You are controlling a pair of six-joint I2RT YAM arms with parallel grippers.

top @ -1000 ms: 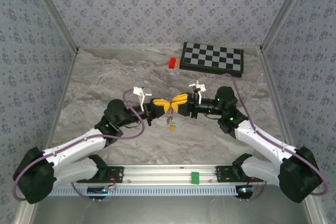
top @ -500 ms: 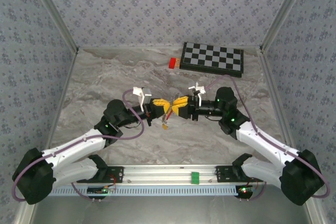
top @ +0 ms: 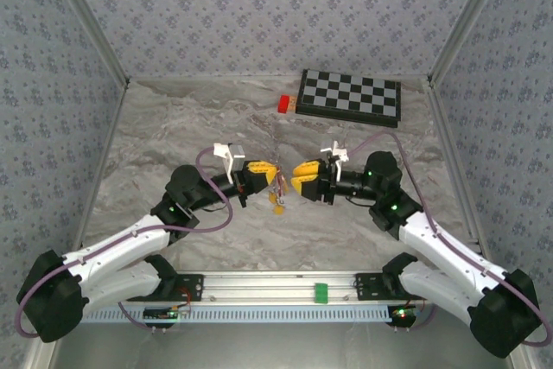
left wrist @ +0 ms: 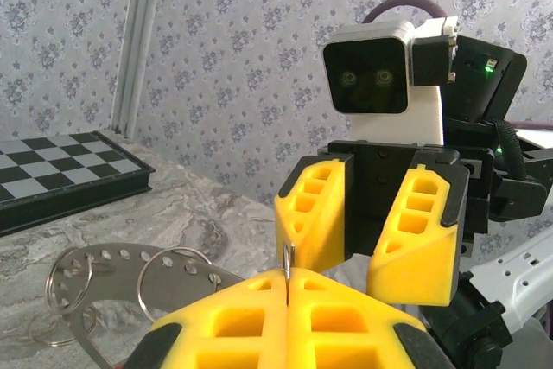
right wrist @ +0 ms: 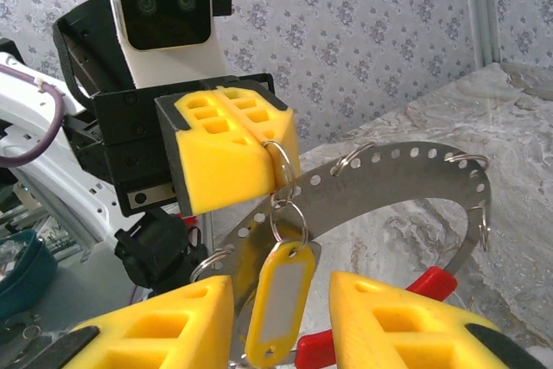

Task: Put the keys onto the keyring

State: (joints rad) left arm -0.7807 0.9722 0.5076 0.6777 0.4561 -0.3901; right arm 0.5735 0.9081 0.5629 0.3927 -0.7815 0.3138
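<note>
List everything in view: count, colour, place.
Folding chessboard: one, black and pale grey, back right of the table.
Red rectangular block: one, red, just left of the chessboard.
Curved perforated steel band: one, grey with red parts low down, between the two grippers.
Small steel split rings: several, silver, along the band.
Yellow plastic key tag: one, yellow with a white label, hanging from a split ring.
Green clip: one, green, on the front rail.
Marble-pattern table: one, grey.
Left gripper: one, yellow fingers shut on a split ring.
Right gripper: one, yellow fingers open, facing the left gripper.
</note>
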